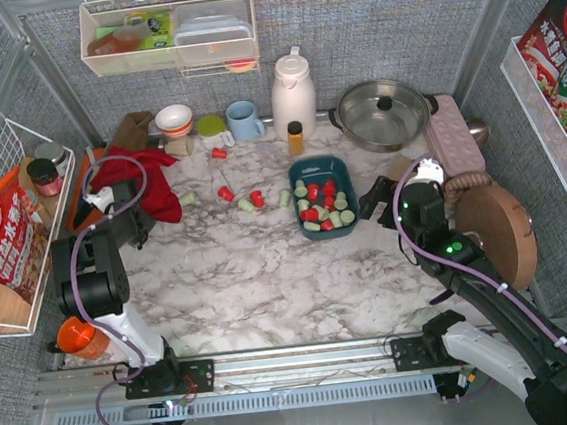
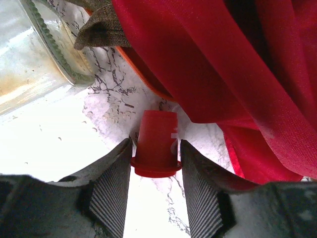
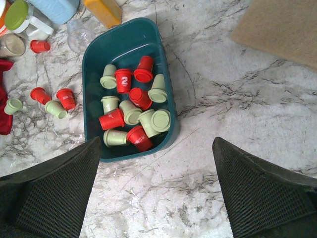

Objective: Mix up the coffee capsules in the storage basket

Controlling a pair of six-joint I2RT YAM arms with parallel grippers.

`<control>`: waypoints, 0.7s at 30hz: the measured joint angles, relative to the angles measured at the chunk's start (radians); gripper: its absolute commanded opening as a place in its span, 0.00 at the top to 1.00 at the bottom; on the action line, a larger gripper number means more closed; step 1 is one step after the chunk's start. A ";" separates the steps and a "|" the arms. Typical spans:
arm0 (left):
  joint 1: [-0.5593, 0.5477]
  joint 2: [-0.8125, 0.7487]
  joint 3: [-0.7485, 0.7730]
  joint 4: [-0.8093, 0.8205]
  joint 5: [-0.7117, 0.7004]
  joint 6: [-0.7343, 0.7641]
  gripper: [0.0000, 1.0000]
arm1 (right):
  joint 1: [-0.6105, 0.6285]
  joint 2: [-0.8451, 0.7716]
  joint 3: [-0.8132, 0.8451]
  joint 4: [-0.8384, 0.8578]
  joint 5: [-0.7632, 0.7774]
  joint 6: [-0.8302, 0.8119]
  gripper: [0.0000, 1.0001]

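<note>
Marble table [image 1: 269,274]. One storage basket [image 3: 94,74], dark teal, right of centre. Right gripper [image 3: 156,148] just beside it, fingers spread wide. Left gripper [image 2: 156,144] by red cloth [image 2: 223,59]: fingers flank one red capsule [image 2: 156,126] at rim, cannot tell if pinching. Coffee capsules [image 3: 124,80] in basket: five red, perhaps seven green, piled. Loose capsules [image 1: 226,192] on table: three red, three green.
</note>
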 measured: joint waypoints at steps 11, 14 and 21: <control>-0.011 -0.106 -0.079 0.013 0.097 0.000 0.55 | 0.000 0.000 0.000 0.000 0.000 0.000 0.01; -0.047 -0.194 -0.124 0.037 0.107 0.010 0.55 | 0.000 0.006 0.000 0.000 -0.001 0.000 0.01; -0.282 -0.420 -0.266 0.183 0.181 0.100 0.56 | 0.000 0.055 0.005 0.003 -0.026 0.000 0.01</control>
